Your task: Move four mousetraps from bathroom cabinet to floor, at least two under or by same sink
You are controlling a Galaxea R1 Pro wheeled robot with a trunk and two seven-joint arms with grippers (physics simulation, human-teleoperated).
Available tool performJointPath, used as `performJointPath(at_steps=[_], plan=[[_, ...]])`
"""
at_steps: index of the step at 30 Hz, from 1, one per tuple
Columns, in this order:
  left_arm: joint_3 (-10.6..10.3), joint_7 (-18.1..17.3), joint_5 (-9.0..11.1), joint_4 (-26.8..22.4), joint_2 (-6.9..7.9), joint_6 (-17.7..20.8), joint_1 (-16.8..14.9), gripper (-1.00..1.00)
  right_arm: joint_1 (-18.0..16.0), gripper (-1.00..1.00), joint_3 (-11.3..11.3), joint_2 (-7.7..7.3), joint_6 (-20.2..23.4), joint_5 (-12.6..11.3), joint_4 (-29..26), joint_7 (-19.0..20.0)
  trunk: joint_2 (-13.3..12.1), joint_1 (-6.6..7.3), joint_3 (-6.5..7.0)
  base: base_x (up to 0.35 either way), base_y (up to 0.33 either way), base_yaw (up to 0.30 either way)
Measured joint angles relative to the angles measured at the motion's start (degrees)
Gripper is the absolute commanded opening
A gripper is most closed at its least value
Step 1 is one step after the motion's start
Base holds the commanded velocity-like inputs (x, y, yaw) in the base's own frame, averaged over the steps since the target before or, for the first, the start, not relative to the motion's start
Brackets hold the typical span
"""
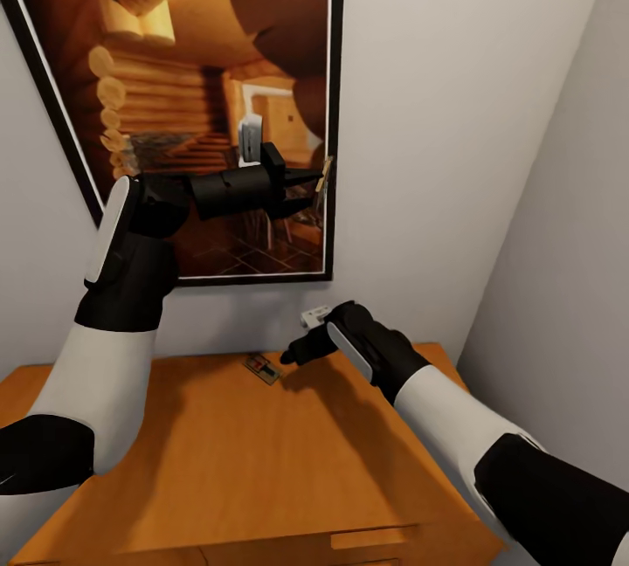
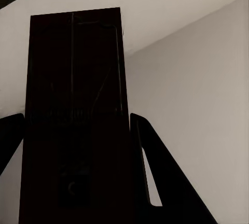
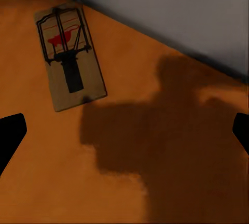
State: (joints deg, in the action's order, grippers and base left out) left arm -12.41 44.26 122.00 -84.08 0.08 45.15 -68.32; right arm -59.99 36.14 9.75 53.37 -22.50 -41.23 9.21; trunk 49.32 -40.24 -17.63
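One mousetrap [image 3: 70, 55] lay flat on the orange-brown top of the cabinet [image 1: 262, 470], close to the wall — a tan board with a dark wire frame and a red patch under the wire. It sat just ahead of the right gripper [image 1: 297, 355] and off to its left-arm side, not touching it. In the right wrist view the two dark fingertips [image 3: 10, 136] stood far apart at the picture's edges with bare wood and the arm's shadow between them, so this claw was spread wide and held nothing; the trap lay beyond the gap, nearer one fingertip than the other.

A second mousetrap [image 1: 325, 173] was up in the air, pinched on edge in the left gripper [image 1: 313, 184], well above the cabinet and in front of the framed picture [image 1: 201, 94] of a log-cabin room on the pale wall [image 1: 454, 129]. The left wrist view showed that trap [image 2: 75, 115] as a dark upright board clamped between the black fingers [image 2: 155, 182], its wire faintly traced.

No writing or brand could be read on either trap, nor on the picture.
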Motion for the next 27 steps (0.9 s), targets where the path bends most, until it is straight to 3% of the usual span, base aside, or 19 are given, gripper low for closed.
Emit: performJointPath(at_steps=[17,21,25,27], plan=[[-0.02,-1.53,0.01,0.03,0.00,0.14,0.17,-1.00,0.17,1.00,1.75,0.10,-0.36,-0.06,0.03,0.00,-0.01,-0.02,0.00,0.046,0.028,0.000],[-1.15,-6.13,0.04,0.02,-0.08,0.14,0.48,-1.00,0.38,1.00,2.04,0.10,-0.36,-0.07,0.03,0.05,-0.01,-0.02,0.00,0.000,0.000,0.000],[-5.27,-12.71,0.09,0.05,-0.18,-0.03,0.59,-1.00,0.51,1.00,2.23,0.10,-0.36,-0.07,0.03,0.08,-0.01,-0.02,0.00,0.000,0.000,0.000],[-6.31,-15.26,0.07,0.07,-0.21,-0.12,0.60,-1.00,0.53,1.00,2.27,0.10,-0.36,-0.07,0.03,0.13,-0.01,-0.02,0.00,0.000,0.000,0.000]])
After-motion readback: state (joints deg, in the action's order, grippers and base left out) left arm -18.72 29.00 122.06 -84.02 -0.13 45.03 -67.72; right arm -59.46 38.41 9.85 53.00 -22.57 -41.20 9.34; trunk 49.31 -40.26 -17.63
